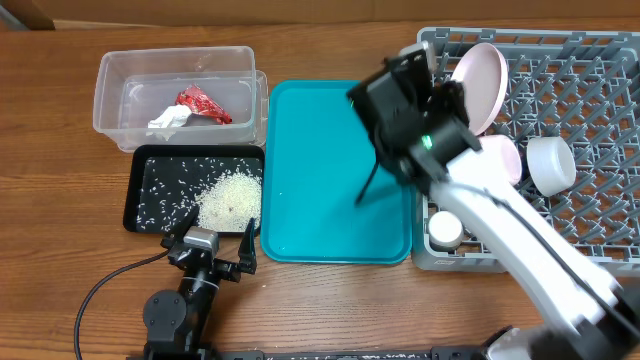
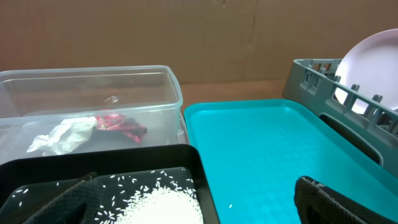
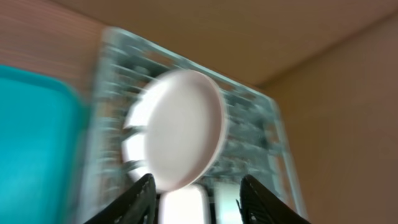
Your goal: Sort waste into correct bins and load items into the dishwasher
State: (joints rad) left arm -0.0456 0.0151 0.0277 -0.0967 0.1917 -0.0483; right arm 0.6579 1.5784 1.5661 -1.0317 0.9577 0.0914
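**Two open grippers, waste in the bins, plate standing in the rack**

Overhead: a clear tub (image 1: 175,70) sits at the far left of the table (image 1: 60,190). It holds a crumpled red wrapper (image 1: 204,103) with a white tissue (image 1: 169,120) touching it. Just in front of the tub lies the black tray (image 1: 145,190). The rice grains (image 1: 230,196) are heaped toward its right end and thinly scattered to the left. A teal tray (image 1: 335,200) lies between the bins and the grey rack (image 1: 590,110). In the rack's far left corner the large plate (image 1: 479,85) stands on edge, with a bowl (image 1: 551,165) and a small cup (image 1: 445,231) nearer. The right gripper (image 1: 428,80) hangs over the seam of teal tray and rack, just beside the plate. The left gripper (image 1: 212,255) hovers well above the table at the black tray's near edge.

Left wrist: the left gripper's fingers (image 2: 339,202) show in both bottom corners, spread wide with nothing held. The rice heap lies low between them. Beyond it the tissue sits left of the wrapper in the tub, and the plate's rim peeks over the rack wall at right.

Right wrist: the frame is blurred. The plate is round, smooth and white with a pinkish cast, standing on edge among the pegs. The two black fingers (image 3: 138,200) are parted and empty. The plate lies beyond their tips, not touching them.
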